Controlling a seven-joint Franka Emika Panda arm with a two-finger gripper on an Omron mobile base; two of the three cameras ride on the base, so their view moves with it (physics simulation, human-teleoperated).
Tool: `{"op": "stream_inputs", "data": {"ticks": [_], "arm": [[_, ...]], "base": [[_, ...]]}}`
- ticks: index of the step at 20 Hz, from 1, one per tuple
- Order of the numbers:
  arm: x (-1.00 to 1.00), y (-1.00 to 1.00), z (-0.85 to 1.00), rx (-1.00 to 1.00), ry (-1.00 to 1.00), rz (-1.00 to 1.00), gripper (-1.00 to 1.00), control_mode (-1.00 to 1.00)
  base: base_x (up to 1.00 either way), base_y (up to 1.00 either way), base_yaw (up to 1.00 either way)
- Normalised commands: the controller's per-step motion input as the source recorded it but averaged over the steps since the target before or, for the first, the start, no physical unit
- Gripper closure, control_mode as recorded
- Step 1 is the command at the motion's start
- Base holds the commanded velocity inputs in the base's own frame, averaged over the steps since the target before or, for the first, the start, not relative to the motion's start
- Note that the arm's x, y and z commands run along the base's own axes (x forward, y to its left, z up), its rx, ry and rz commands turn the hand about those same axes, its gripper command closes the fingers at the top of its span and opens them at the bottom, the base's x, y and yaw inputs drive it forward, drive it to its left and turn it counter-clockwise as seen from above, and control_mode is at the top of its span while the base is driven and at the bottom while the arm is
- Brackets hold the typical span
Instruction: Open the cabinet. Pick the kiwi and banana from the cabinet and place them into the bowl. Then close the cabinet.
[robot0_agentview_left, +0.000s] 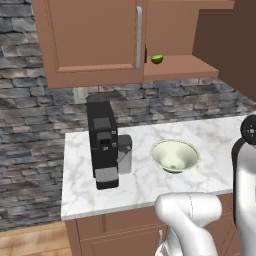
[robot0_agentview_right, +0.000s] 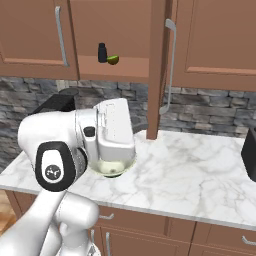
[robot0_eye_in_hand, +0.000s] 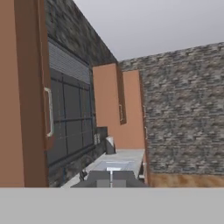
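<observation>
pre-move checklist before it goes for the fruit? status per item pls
1. Cabinet open: ok, right door swung out, left door shut.
2. Kiwi on shelf, reachable: ok.
3. Banana located: cannot tell, not seen on the shelf.
4. Bowl empty and upright on counter: ok.
5. Gripper open for a pick: not ok, fingers shut and empty.
6. Bottle beside kiwi: not ok, it crowds the grasp.

Bowl (robot0_agentview_left: 175, 155) on marble counter (robot0_agentview_left: 210, 135)

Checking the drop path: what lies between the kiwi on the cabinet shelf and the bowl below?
In the left base view, only stone backsplash wall and bare marble counter lie between the kiwi and the bowl.
</observation>
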Motion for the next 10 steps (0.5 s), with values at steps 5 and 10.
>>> {"op": "stream_inputs", "data": {"ticks": [5,10], "arm": [[-0.78,0.03,0.00,0.00,0.00,0.02,1.00,-1.00],[-0.56,0.35,0.00,0.00,0.00,0.12,1.00,-1.00]], "base": [[0.00,0.00,0.00],[0.00,0.00,0.00]]}}
